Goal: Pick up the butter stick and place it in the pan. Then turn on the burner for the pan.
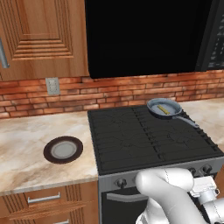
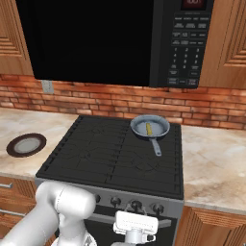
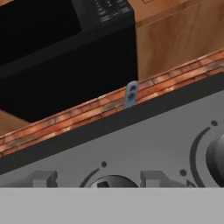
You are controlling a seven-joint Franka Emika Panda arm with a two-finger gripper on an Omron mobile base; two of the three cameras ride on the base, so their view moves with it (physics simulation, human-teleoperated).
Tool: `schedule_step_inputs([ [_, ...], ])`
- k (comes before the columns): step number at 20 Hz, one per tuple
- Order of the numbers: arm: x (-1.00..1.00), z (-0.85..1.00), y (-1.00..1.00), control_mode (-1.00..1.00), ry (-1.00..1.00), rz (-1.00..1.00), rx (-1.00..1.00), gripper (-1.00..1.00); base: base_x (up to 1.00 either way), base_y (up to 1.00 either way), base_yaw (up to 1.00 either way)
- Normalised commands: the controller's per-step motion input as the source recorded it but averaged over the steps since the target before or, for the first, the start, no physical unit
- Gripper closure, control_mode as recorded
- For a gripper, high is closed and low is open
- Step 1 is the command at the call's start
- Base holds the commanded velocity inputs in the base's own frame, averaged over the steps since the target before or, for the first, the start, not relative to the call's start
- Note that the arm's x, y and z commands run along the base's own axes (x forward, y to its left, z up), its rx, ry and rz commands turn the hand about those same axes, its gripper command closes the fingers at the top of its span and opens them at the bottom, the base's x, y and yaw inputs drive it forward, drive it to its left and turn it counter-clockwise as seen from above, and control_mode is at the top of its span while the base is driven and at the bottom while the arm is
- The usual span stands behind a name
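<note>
Hand view shows finger tips (image 3: 43,178) flanking a stove knob (image 3: 111,181) (grip unclear); the butter stick (image 2: 148,128) lies in the pan (image 2: 161,123).

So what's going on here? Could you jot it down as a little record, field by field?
butter stick: lying inside the pan
pan: on the back right burner, handle pointing toward the stove front
stove: black cooktop, knobs along its front panel
plate: on the counter left of the stove
claw: low at the stove front, a knob between its tips
step left: turning on the burner
</note>
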Motion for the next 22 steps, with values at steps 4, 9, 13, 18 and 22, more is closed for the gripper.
schedule_step_inputs([
  [4, 0.0, 0.0, 0.05, -1.0, 0.0, 0.0, 0.0, -1.0, 0.0, 0.0, 0.0],
  [9, 0.0, 0.0, 0.21, -1.0, 0.0, 0.0, 0.0, -1.0, 0.0, 0.0, 0.0],
  [13, 0.0, 0.0, 0.16, -1.0, 0.0, 0.0, 0.0, -1.0, 0.0, 0.0, 0.0],
  [18, 0.0, -0.01, 0.05, -1.0, 0.0, 0.0, 0.0, -1.0, 0.0, 0.0, 0.0],
  [22, 0.0, 0.0, 0.07, -1.0, 0.0, 0.0, 0.0, 1.0, 0.0, 0.0, 0.0],
])
